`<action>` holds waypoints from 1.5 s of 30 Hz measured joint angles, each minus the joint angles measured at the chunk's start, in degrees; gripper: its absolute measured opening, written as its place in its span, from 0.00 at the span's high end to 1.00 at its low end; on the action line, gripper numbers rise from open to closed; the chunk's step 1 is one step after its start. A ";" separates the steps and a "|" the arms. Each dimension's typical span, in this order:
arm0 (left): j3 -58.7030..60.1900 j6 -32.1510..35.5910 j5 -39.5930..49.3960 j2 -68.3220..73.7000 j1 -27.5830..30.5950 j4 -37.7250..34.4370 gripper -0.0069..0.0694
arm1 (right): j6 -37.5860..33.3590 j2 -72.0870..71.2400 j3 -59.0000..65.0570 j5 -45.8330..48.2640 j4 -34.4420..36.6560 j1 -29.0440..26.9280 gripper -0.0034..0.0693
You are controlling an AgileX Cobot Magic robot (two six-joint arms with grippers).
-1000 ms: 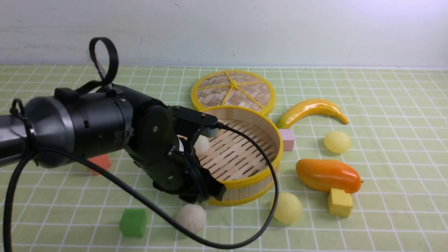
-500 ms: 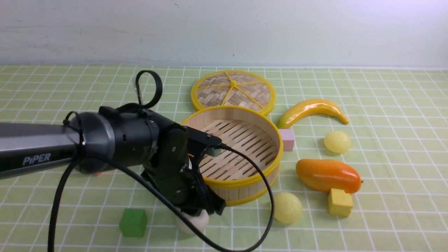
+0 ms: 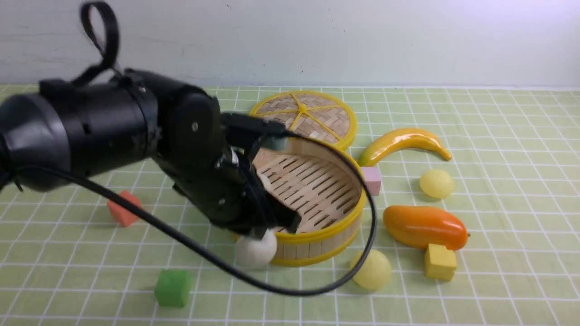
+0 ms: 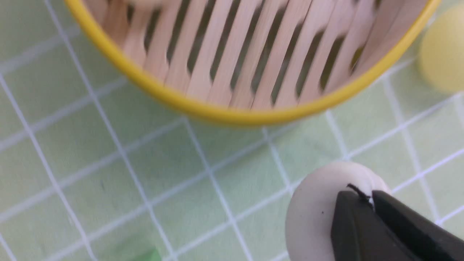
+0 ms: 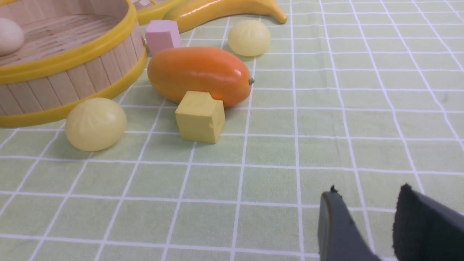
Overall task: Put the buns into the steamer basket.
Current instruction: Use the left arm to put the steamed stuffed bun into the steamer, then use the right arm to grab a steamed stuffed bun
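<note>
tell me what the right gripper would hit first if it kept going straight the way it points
Probably nothing but the green cloth: the right gripper points over bare squares, with the yellow cube and mango off to one side. Depth is unclear.

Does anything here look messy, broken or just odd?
Only the black cable: in the front view it sags in a loose loop past the steamer basket and a yellow bun. Nothing looks spilled or broken.
</note>
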 joint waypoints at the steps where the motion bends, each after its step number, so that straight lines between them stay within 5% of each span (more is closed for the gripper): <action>1: 0.00 -0.01 -0.16 0.00 0.05 0.00 0.92 | 0.00 0.00 0.00 0.00 0.00 0.00 0.62; 13: -16.99 1.26 -2.49 20.90 2.08 0.18 0.88 | 0.00 0.00 0.00 0.00 0.00 0.00 0.62; 18: -19.80 1.26 -0.72 24.65 2.27 0.47 0.72 | 0.00 0.00 0.00 0.00 0.00 0.00 0.62; 23: -23.14 1.26 3.22 23.57 2.33 0.64 0.39 | 0.00 0.00 0.00 0.00 0.00 0.00 0.62; 27: -24.47 1.10 8.59 19.08 2.33 0.58 0.28 | 0.00 0.00 0.00 0.00 0.00 0.00 0.62; 29: -24.41 0.84 10.86 14.84 2.33 0.34 0.31 | 0.00 0.00 0.00 0.00 0.00 0.00 0.62; 36: -7.86 0.39 4.54 -11.30 2.33 -0.66 0.91 | 0.00 0.00 0.00 0.00 0.00 0.00 0.62; 45: 32.93 0.44 -15.36 -42.81 2.33 -5.90 0.93 | 0.00 0.00 0.00 0.00 0.00 0.00 0.62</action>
